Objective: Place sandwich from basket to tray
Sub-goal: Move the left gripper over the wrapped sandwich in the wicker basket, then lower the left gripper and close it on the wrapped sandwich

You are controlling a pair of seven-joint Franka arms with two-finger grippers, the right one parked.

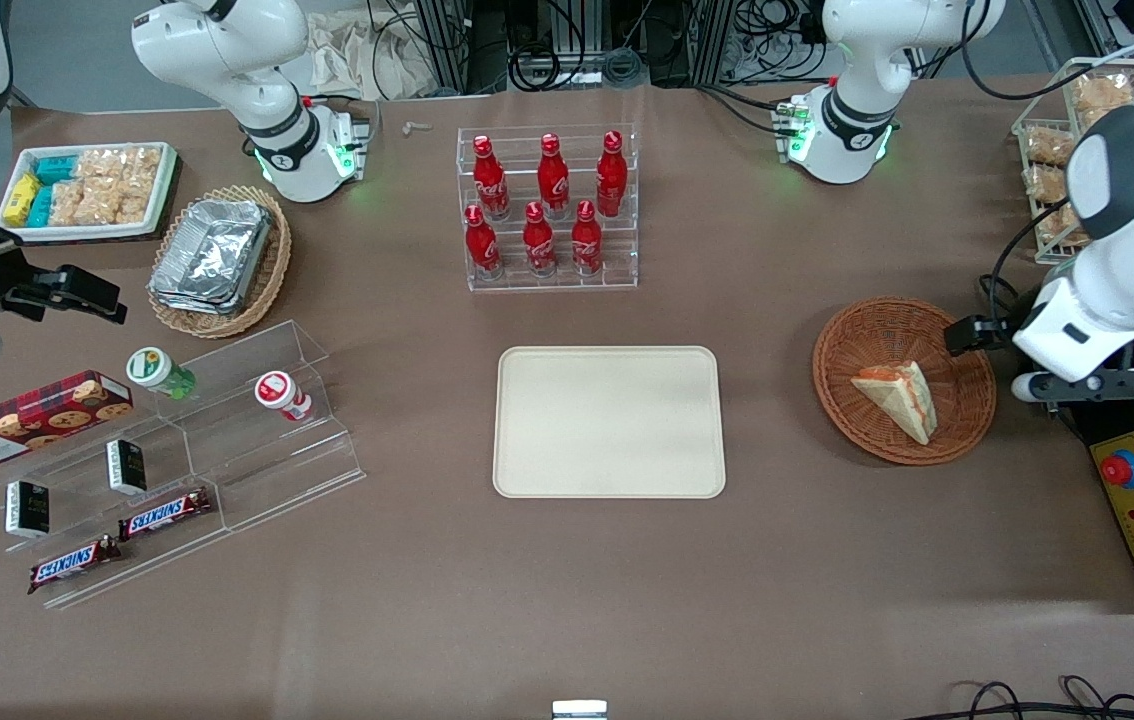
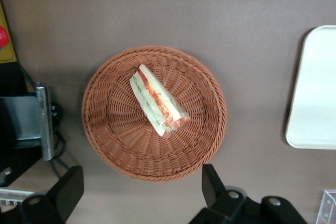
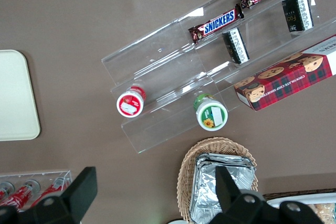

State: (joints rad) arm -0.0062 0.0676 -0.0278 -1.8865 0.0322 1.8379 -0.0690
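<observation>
Sandwich (image 1: 899, 397) lies flat inside the basket (image 1: 842, 375), ringed by bare wicker, apart from the rim. Open counter (image 1: 772, 520) separates basket and tray (image 1: 608, 420). Hand (image 2: 140, 192) hovers above the basket's edge, fingers (image 2: 67, 190) spread wide, holding nothing.

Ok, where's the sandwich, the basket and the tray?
sandwich (image 2: 157, 99): left wrist view, cut edge.
basket (image 2: 110, 145): left wrist view, woven wall.
tray (image 1: 609, 422): front view, bare middle.
gripper (image 2: 142, 190): left wrist view, above the basket, fingers open.

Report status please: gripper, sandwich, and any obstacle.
Gripper open, above the basket edge. Sandwich lying in basket, untouched. Tray bare; nothing on the table between basket and tray.
</observation>
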